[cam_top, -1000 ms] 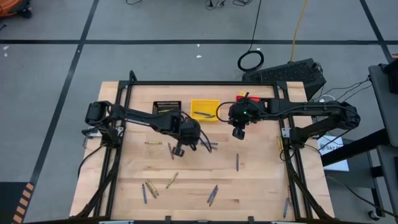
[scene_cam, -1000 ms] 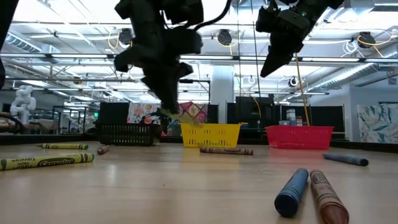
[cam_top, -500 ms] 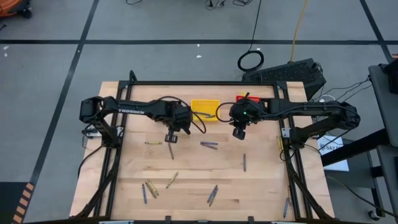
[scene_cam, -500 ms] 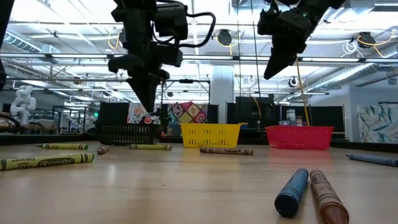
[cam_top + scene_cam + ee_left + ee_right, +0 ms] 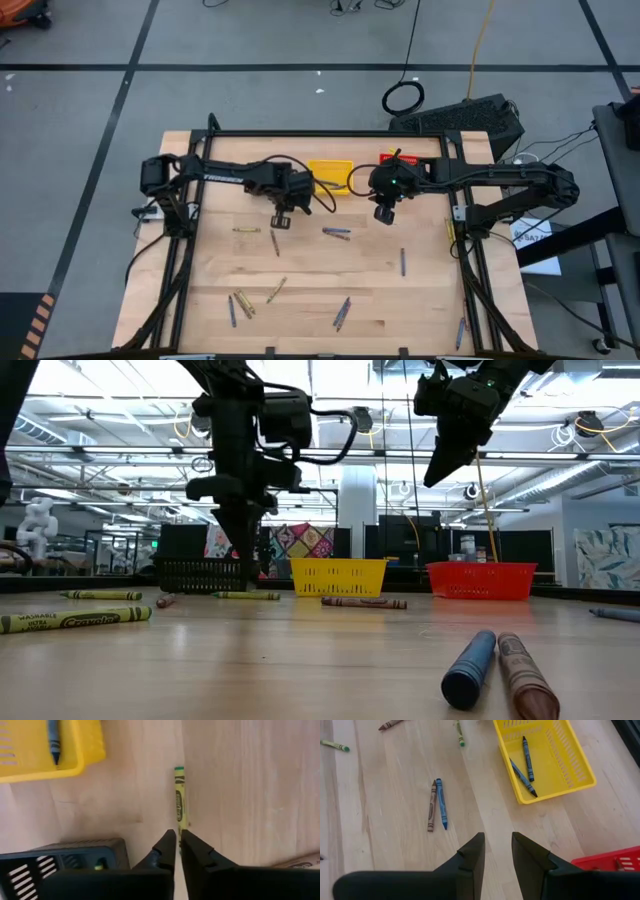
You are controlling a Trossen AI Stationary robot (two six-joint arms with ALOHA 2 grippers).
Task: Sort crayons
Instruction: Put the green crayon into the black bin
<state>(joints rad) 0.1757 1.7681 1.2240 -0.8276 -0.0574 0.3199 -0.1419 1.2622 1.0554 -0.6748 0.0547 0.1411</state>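
Partly hidden: contents of black basket (image 5: 268,170), screened by its mesh and by the left arm; only one corner visible in left wrist view. Red basket (image 5: 392,158) mostly covered by the right arm from above. Several crayons cut off at the edges of the wrist views.

Legible: "TROSSEN" in white along the left arm; "Crayola" on the yellow crayon (image 5: 75,619) nearest the low camera.

Crayons (image 5: 336,232): thin short paper-wrapped sticks, yellow-green, blue and brownish-red, scattered over the desk in front of the yellow basket (image 5: 329,177); two dark blue ones inside that basket.

Left gripper (image 5: 281,219) held above the desk, forward and to the left of the yellow basket, jaws nearly together with a narrow slit between, empty, above a yellow-green crayon (image 5: 180,795) lying flat. Right gripper (image 5: 383,213) raised just right of the yellow basket, jaws apart, empty.
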